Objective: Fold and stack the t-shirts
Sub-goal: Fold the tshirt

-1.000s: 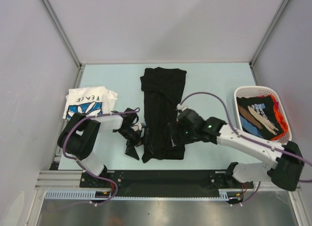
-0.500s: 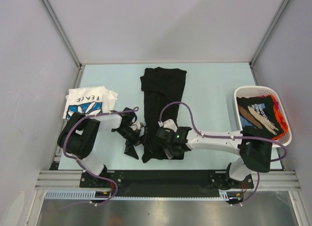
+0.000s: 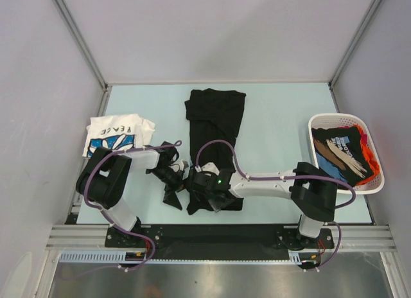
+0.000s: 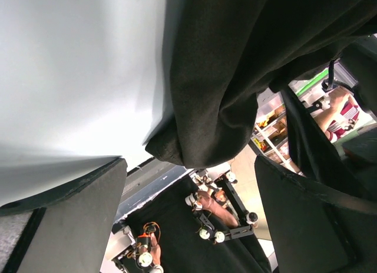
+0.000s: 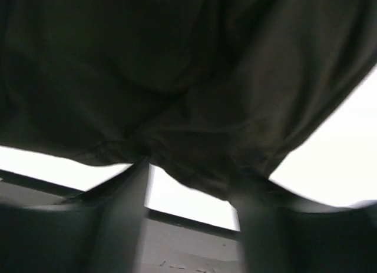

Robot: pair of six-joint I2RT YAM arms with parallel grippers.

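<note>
Two grippers low in the middle of the overhead view, both at the near end of the large plain black cloth t-shirt [image 3: 215, 118]. Lies as a long narrow strip from upper centre to lower centre of the pale blue table [image 3: 276, 112]. Just off the strip's lower-left corner, left gripper [image 3: 180, 187], released: in the left wrist view, fingers [image 4: 70, 220] spread wide at the bottom corners, a black fold hanging in the gap. On the strip's lower-left part, right gripper [image 3: 204, 196]; in its wrist view, cloth bunched between blurred fingers [image 5: 126, 226] at the bottom edge. Cannot tell whether clenched on it. At far left, white folded t-shirt with blue flower print [image 3: 115, 136]. At right edge, white plastic slotted basket [image 3: 334, 115] holding dark printed and orange shirts [image 3: 340, 153].
</note>
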